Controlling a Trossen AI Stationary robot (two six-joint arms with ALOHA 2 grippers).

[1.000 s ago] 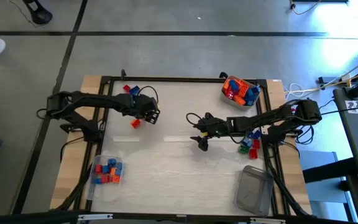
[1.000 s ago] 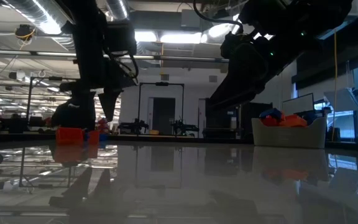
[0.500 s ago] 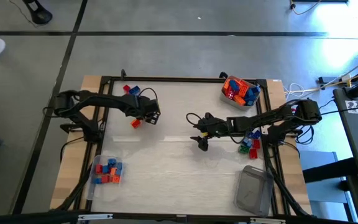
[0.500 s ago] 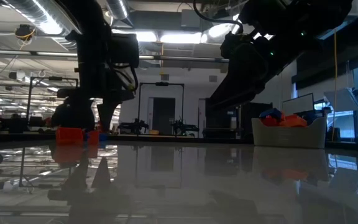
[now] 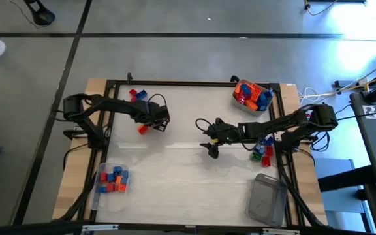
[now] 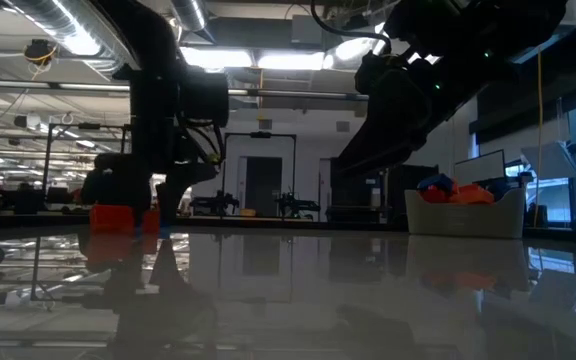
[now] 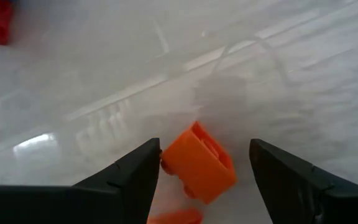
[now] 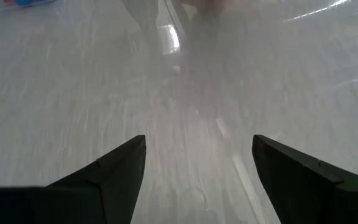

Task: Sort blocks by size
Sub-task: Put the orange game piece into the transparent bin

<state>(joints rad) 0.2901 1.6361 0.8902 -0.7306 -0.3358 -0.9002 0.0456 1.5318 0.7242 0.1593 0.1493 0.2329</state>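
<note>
An orange block (image 7: 199, 163) lies on the white table at the left, also seen from above as the orange block (image 5: 142, 128). My left gripper (image 7: 204, 144) is open and points steeply down over it, one finger on each side; from above the left gripper (image 5: 151, 123) shows just beside the block. Red and blue blocks (image 5: 136, 95) lie at the far left. My right gripper (image 5: 211, 145) waits open over bare table near the middle, and the right gripper (image 8: 197, 144) has nothing between its fingers. My left gripper straddles the orange block from above. One fingertip (image 7: 153, 152) stands right beside the block's corner (image 7: 165, 163); I cannot tell whether it touches. The block lies on the table, turned askew between the fingers.
A clear tub (image 5: 112, 179) with red, orange and blue blocks stands at the near left. A fuller tub (image 5: 252, 96) stands at the far right, and another clear tub (image 5: 266, 199) at the near right. A few loose blocks (image 5: 261, 151) lie by the right arm.
My left gripper has come down toward the orange block, tipping a little more steeply, and stays open. The block has stayed where it was.
</note>
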